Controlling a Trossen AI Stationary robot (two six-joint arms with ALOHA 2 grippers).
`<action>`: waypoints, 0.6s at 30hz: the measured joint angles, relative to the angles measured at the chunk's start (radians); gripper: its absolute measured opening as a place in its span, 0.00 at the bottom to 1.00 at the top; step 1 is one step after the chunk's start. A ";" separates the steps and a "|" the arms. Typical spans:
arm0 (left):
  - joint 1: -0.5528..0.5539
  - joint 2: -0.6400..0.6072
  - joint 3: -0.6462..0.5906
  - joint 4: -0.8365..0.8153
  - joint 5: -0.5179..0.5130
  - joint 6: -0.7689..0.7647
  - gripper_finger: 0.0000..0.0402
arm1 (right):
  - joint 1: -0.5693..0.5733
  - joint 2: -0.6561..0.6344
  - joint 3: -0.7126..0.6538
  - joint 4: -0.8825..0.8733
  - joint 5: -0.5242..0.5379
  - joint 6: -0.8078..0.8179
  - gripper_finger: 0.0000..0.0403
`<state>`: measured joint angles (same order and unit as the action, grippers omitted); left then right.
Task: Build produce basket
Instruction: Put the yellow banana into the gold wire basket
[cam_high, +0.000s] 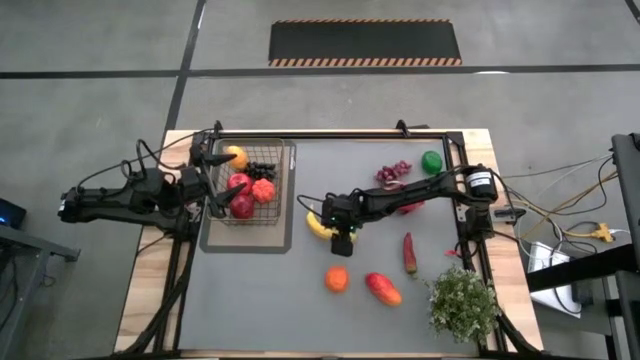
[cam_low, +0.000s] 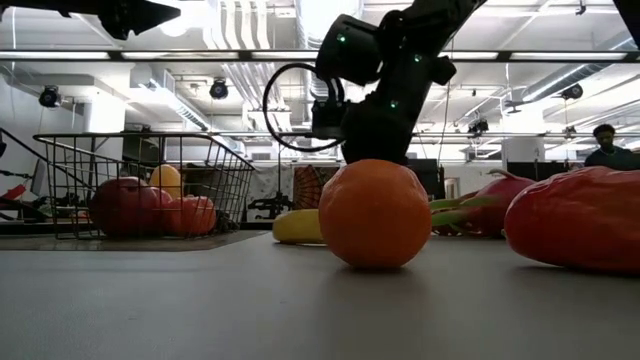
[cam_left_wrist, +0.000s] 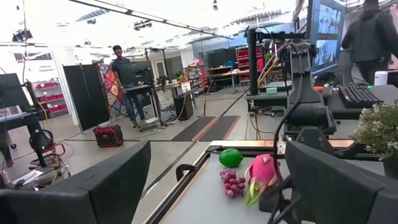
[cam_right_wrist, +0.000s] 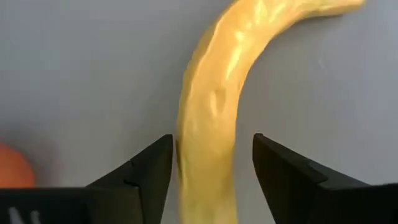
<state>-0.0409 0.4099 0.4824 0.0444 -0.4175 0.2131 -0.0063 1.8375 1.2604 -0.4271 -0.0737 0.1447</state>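
The dark wire basket (cam_high: 262, 158) stands at the table's far left and holds red apples (cam_high: 241, 206) and an orange fruit (cam_high: 235, 156); it also shows in the low view (cam_low: 90, 160). My left gripper (cam_high: 213, 196) is open and empty at the basket's left side. My right gripper (cam_high: 341, 238) is open and points down over the yellow banana (cam_high: 319, 226), which lies flat mid-table. In the right wrist view the two fingers (cam_right_wrist: 146, 171) stand on either side of the banana (cam_right_wrist: 214, 118) near one end.
An orange (cam_high: 336, 279), a mango (cam_high: 383, 289) and a red chilli (cam_high: 409, 252) lie near the front. Grapes (cam_high: 392, 173), a lime (cam_high: 431, 161) and a dragon fruit (cam_high: 411, 207) lie at the far right. A potted plant (cam_high: 462, 303) stands front right. A grey tray (cam_high: 250, 240) lies under the basket.
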 joint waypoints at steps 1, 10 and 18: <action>0.000 0.000 0.000 -0.002 0.000 0.000 0.88 | 0.000 -0.003 -0.002 0.003 0.013 0.000 0.49; 0.000 0.001 0.000 0.000 0.002 0.000 0.88 | 0.002 -0.005 -0.010 0.003 0.025 -0.006 0.24; 0.000 0.002 0.000 0.000 0.002 0.000 0.88 | 0.002 -0.010 -0.012 -0.002 0.023 -0.037 0.18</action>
<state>-0.0409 0.4118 0.4824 0.0441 -0.4156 0.2132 -0.0040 1.8271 1.2480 -0.4294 -0.0509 0.1073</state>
